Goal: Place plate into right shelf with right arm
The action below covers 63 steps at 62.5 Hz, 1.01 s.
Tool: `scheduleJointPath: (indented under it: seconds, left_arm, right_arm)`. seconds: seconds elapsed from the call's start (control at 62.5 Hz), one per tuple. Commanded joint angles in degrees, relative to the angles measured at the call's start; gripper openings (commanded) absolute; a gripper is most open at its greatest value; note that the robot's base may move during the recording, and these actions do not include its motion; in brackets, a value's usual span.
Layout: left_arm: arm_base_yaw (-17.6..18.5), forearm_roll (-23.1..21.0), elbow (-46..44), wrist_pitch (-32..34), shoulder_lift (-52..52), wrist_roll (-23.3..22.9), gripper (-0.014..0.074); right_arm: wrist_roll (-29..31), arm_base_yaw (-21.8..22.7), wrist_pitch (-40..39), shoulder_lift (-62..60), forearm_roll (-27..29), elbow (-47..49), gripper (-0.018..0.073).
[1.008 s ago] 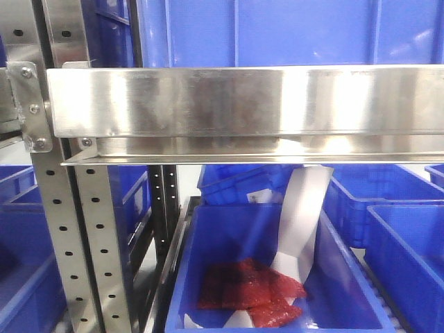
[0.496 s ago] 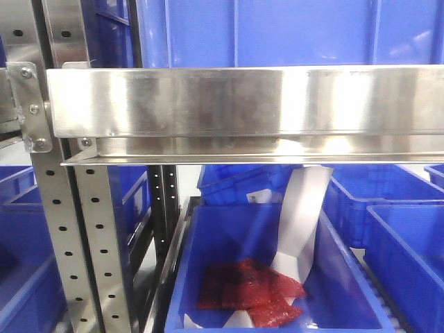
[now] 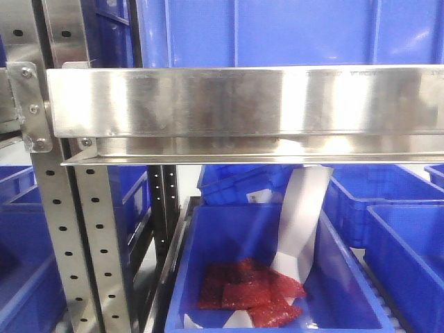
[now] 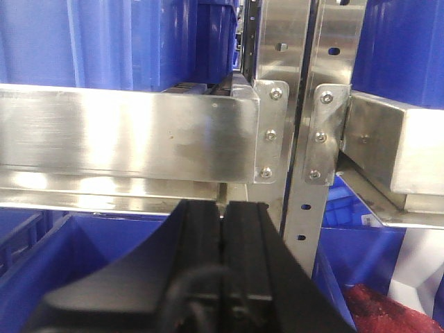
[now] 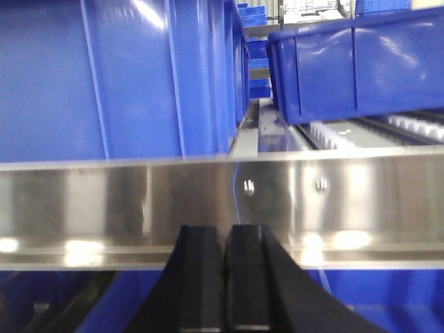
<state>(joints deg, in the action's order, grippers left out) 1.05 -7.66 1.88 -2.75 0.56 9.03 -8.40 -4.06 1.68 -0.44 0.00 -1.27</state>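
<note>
Steel shelf rail [image 3: 236,100] fills my view, blue bin [image 3: 277,277] below it. Both my claws, left [image 4: 223,211] and right [image 5: 225,236], are pinched closed, empty.

A broad steel rail [image 3: 236,100] of the right shelf [image 3: 76,229] runs across the upper half, bolted at its left end to a perforated upright [image 3: 52,229]. Above it stands a large blue bin [image 3: 291,31]. Below, a blue bin [image 3: 277,277] holds red packets [image 3: 253,288] and a white strip of paper [image 3: 302,222] leaning up toward the rail. More blue bins [image 3: 402,229] sit to the right and left
</note>
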Motion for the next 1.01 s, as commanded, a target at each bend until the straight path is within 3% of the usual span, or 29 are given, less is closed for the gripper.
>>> scheduleJointPath:
  seconds: [0.0, 0.24, 0.432, 0.608, 0.992]
  left_arm:
    - [0.1, -0.5, 0.6, 5.2, 0.6, -0.4, -0.0128]
    - [0.1, -0.5, 0.6, 5.2, 0.6, -0.4, -0.0128]
    - [0.1, -0.5, 0.6, 5.2, 0.6, -0.4, -0.0128]
    - [0.1, -0.5, 0.6, 5.2, 0.6, -0.4, -0.0128]
    - [0.1, -0.5, 0.6, 5.2, 0.6, -0.4, -0.0128]
  right_arm:
    - [0.0, 0.6, -3.5, -1.1, -0.5, 0.5, 0.0049]
    - [0.0, 5.6, -2.8, -1.2, -0.5, 0.5, 0.0049]
    - [0.2, 5.5, -2.8, -1.2, -0.4, 0.5, 0.0049]
    - [5.6, 5.4, -3.2, -1.2, 1.7, 0.5, 0.0049]
    - [5.6, 5.4, -3.3, -1.2, 1.9, 0.5, 0.0049]
